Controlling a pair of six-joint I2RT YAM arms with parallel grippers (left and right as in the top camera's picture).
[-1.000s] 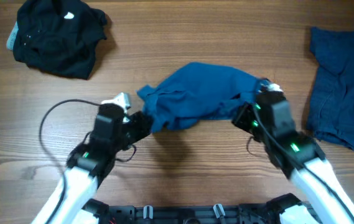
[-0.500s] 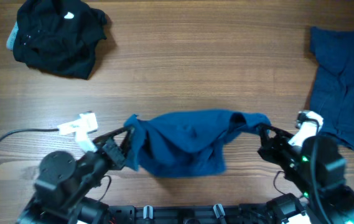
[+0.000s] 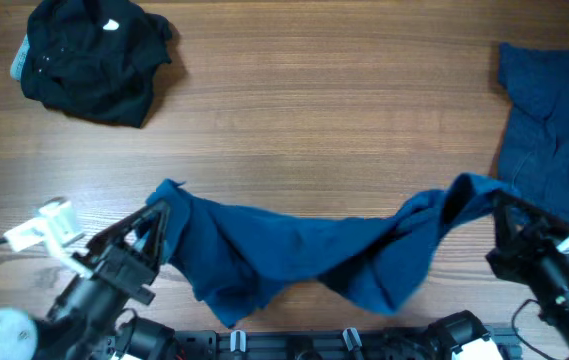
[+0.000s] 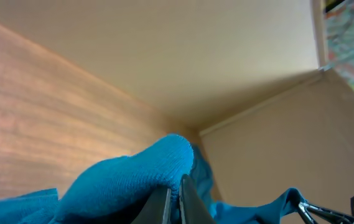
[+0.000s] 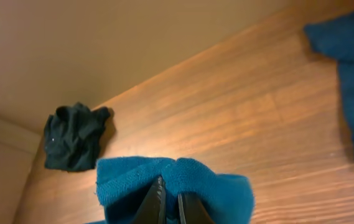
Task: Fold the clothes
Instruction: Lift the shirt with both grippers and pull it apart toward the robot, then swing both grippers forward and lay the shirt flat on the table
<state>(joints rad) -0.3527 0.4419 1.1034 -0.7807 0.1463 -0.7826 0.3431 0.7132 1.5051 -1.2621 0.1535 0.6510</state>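
Note:
A blue garment hangs stretched between my two grippers above the table's front edge, sagging in the middle. My left gripper is shut on its left end, seen in the left wrist view with the cloth bunched over the fingers. My right gripper is shut on its right end; the right wrist view shows the cloth pinched between the fingers.
A crumpled black garment lies at the back left, also in the right wrist view. A dark blue garment lies spread at the right edge of the wooden table.
Both grippers have pulled apart and toward the front, lifting the blue garment off the table and stretching it from a bunched heap into a wide hanging span.

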